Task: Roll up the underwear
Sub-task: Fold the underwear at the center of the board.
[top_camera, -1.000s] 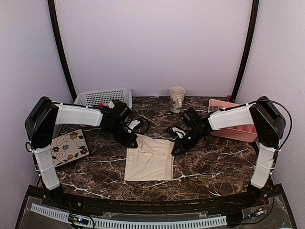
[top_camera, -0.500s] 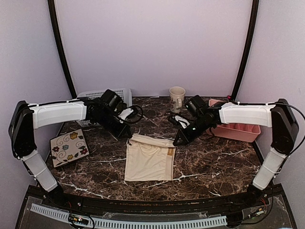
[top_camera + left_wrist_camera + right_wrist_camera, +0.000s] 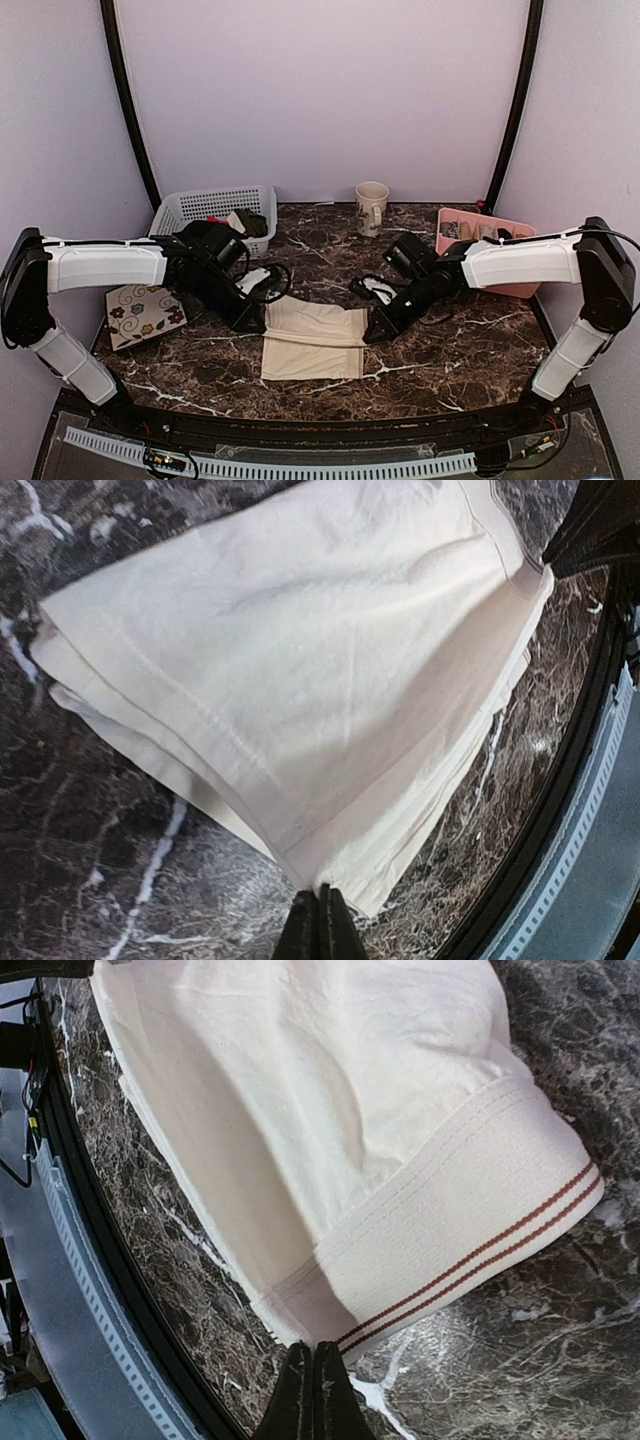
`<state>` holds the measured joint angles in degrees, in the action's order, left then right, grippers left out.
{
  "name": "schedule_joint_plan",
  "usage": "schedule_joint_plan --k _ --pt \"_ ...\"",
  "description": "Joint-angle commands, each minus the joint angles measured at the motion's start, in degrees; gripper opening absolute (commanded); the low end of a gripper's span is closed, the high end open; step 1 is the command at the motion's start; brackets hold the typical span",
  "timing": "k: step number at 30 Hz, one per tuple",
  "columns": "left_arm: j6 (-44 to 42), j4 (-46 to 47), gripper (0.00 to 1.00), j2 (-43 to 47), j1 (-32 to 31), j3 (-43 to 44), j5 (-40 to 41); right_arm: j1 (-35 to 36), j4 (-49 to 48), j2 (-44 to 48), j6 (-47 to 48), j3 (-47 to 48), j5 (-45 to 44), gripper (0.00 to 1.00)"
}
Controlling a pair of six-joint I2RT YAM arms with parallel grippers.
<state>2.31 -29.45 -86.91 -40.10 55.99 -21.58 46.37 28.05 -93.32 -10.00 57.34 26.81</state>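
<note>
Dark veined marble worktop (image 3: 450, 350) under everything, with the plain cream-beige soft cloth underwear (image 3: 312, 345) lying at its middle, a little toward six o'clock. Stacked in several layers, seemingly doubled along the twelve o'clock edge.

Black two-finger left hand (image 3: 320, 905) at the garment's ten o'clock corner, fingers pressed together and pinching the cloth right at its tip. Black two-finger right hand (image 3: 313, 1360) at the two o'clock corner, likewise pressed together, nipping the end of the pale ribbed waistband (image 3: 470, 1250) with its two rust-red stripes.

Judged as an early turn of the roll, with most of the cloth not yet wound.

To do it well:
- Carry both corners toward six o'clock at one pace and level with each other, holding the doubled edge square to the side edges and never skewed into a cone.
- Stay low, close to the marble, to lay a tight turn rather than a loose flap.
- Set down, let go, then re-grip at the ends of the new turn, not mid-edge.
- Watch the stitched hem (image 3: 200, 715) on the left side, with layers seemingly staggered there and likely to splay under an uneven pull.
- Avoid tugging outward toward nine and three, apt to stretch the soft cloth and drag the bottom layer along the stone.
</note>
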Motion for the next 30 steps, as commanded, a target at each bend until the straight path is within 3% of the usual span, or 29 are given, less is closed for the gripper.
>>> schedule_joint_plan --k 1,30 --pt "3.7 2.2 0.0 0.8 -2.1 -4.4 -0.8 2.0 -5.1 -0.9 -3.1 -3.0 1.4 0.0" --pt "6.6 9.7 0.0 -1.8 -5.4 -11.4 -2.5 6.3 -7.5 -3.6 -3.6 -6.5 2.1 0.0"
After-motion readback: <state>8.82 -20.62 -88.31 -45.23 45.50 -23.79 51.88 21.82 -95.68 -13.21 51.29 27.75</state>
